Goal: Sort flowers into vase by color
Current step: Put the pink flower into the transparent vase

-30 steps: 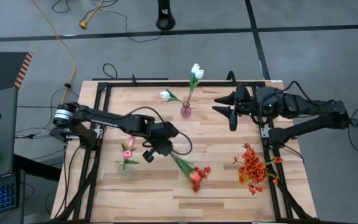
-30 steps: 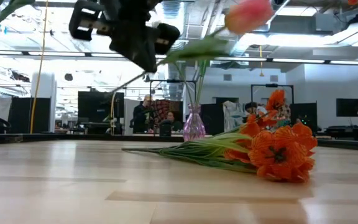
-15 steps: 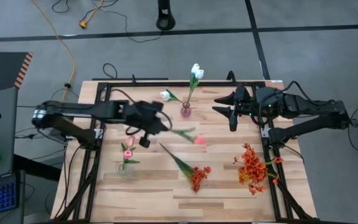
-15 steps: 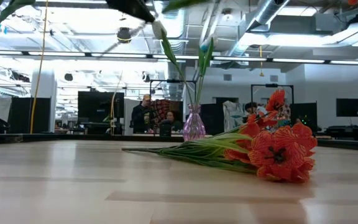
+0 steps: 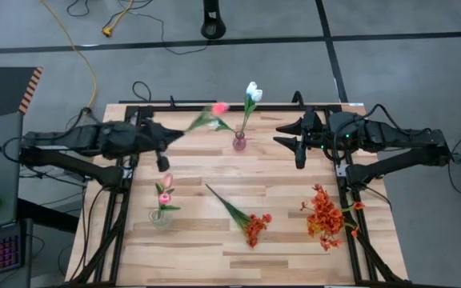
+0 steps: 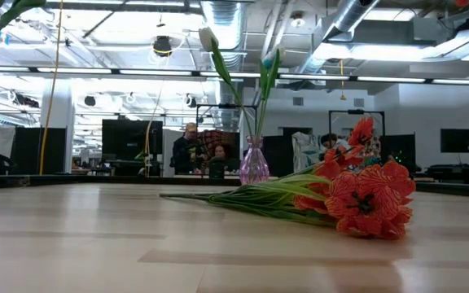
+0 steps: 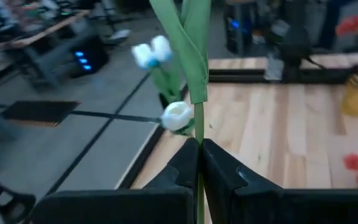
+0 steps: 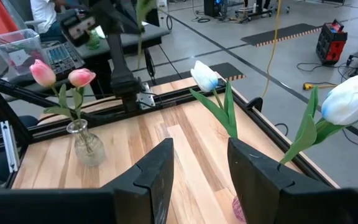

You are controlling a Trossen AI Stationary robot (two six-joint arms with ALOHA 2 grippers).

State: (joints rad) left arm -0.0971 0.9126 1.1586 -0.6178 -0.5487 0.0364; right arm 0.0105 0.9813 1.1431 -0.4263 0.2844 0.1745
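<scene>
left gripper grips one pink tulip, right gripper waits open

we count three vases, a clear vase, a pink vase and a yellow vase. the clear one holds two pink tulips; the pink one holds three white tulips. a third pink tulip is off the table in the left gripper. of two red-orange bunches, the small bunch lies flat and the big bunch stands in the yellow vase.

the left gripper is clamped on that tulip's stem. the stem runs straight out ahead of its fingers, its long axis slanting toward the table's far edge, bloom leading, just short of the pink vase. the clear vase stands below and behind the gripper, on the near side.

the left wrist view alone shows the grip: both fingers pressed on the green stem, leaves rising past them, the bloom out of sight. the high view alone shows the bloom. the low view shows neither gripper, only the pink vase, part of the clear vase and the small bunch lying with its blooms nearest the camera.

the right gripper hangs with its fingers apart, holding nothing, the pink vase ahead of it and the big bunch off to its side.
</scene>
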